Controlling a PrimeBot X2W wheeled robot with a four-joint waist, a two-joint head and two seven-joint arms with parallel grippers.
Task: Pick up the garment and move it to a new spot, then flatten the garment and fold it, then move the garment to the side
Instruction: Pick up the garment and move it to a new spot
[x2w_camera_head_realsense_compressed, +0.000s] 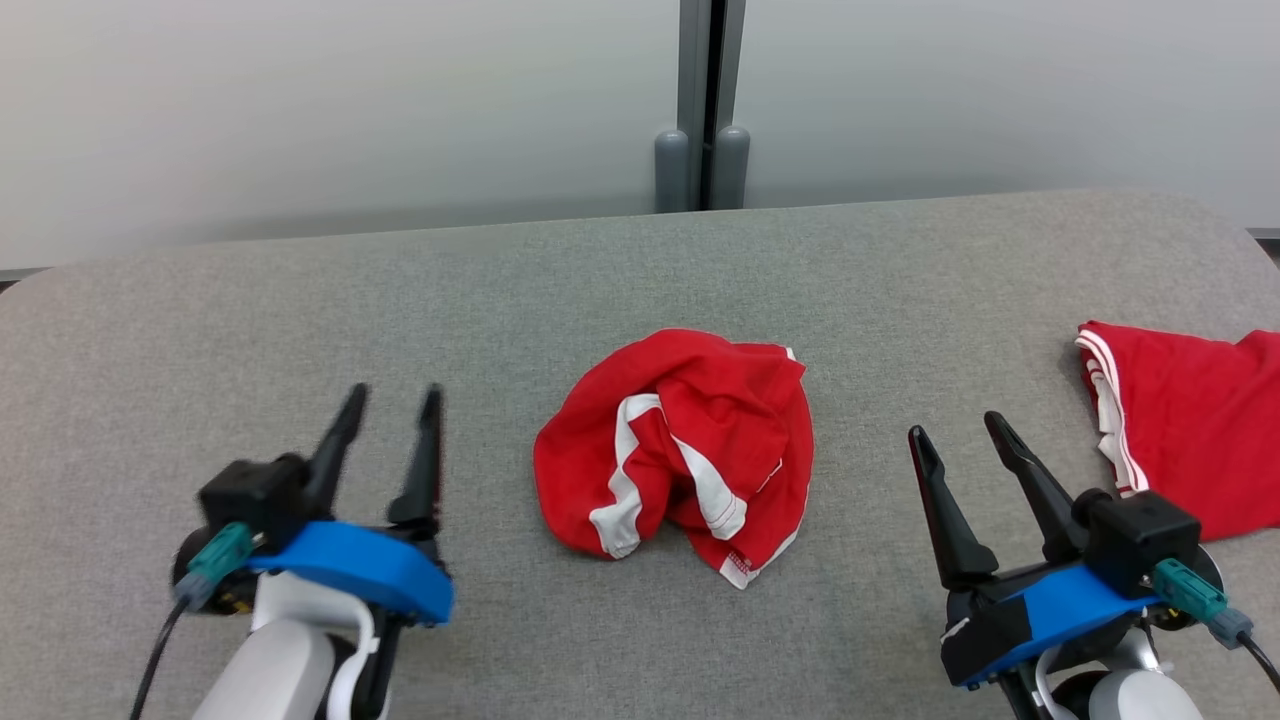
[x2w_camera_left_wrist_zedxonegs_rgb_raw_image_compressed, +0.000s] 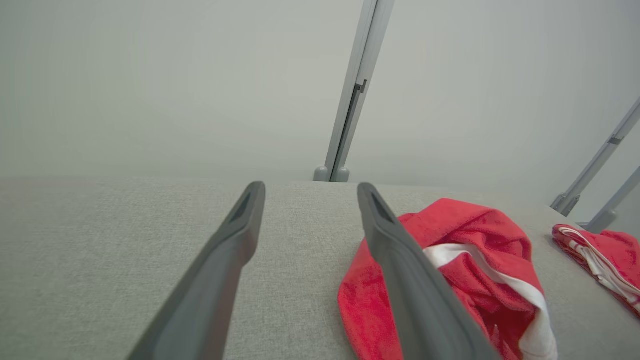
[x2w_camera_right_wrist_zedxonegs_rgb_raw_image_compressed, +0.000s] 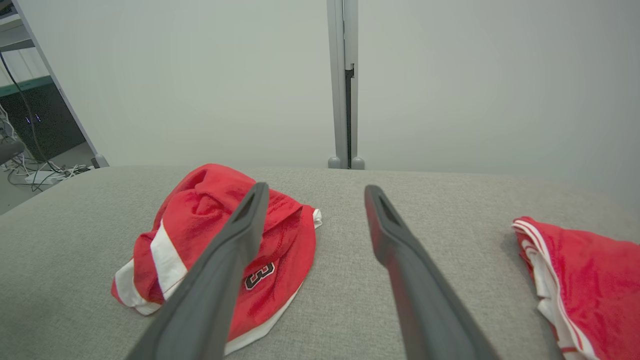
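Bright, soft, even light falls from above, leaving the grey woven fabric table top (x2w_camera_head_realsense_compressed: 640, 280) and the pale plain wall (x2w_camera_head_realsense_compressed: 300, 100) matte. The crumpled red-and-white cloth garment (x2w_camera_head_realsense_compressed: 680, 440) throws only a faint shadow along its near edge. On the left gripper (x2w_camera_head_realsense_compressed: 393, 395), one long dark finger (x2w_camera_head_realsense_compressed: 338, 440) is blurred. Grey metal posts (x2w_camera_left_wrist_zedxonegs_rgb_raw_image_compressed: 595, 165) at far right lean with wide-angle distortion.

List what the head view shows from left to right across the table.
left gripper → crumpled red garment → right gripper → second red garment, which is cut off by the right edge of the picture
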